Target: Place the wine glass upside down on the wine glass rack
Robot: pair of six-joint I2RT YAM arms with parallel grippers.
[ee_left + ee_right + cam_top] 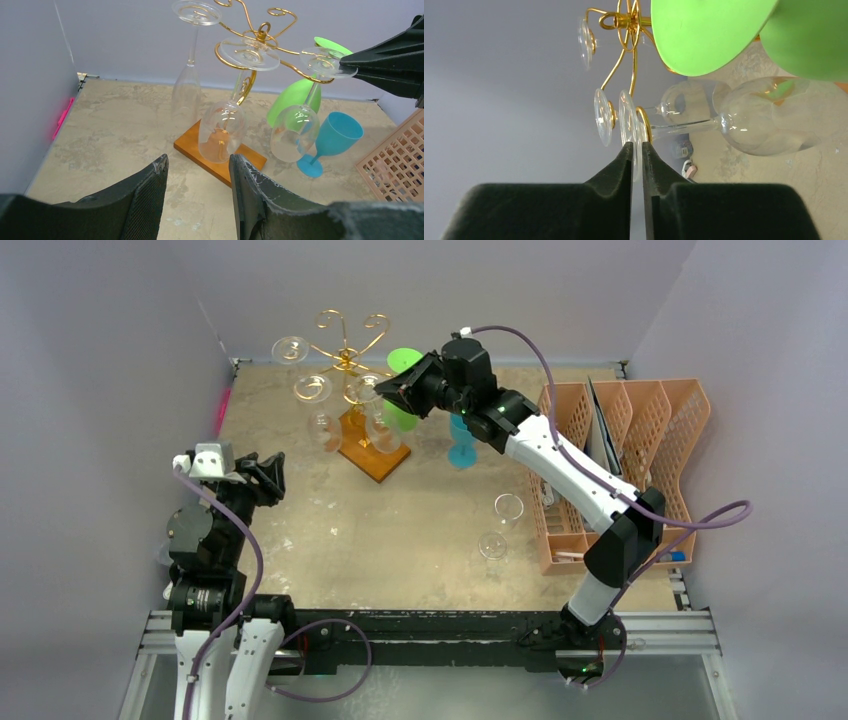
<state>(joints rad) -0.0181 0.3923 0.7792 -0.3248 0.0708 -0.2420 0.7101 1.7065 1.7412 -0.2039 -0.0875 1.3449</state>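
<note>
We see the wine glass [764, 120] hanging upside down on the wine glass rack [629, 22], its foot seated in the gold curl of one rack arm and its bowl below. Our right gripper [637, 147] sits at that curl, jaws nearly together, pinching the foot's rim. Our left gripper [197, 165] hovers well apart from the rack, jaws parted, holding nothing.

Shiny things
The wine glass rack [190, 142] is shiny gold wire on wood; the wine glass [295, 130] on it is clear.
</note>
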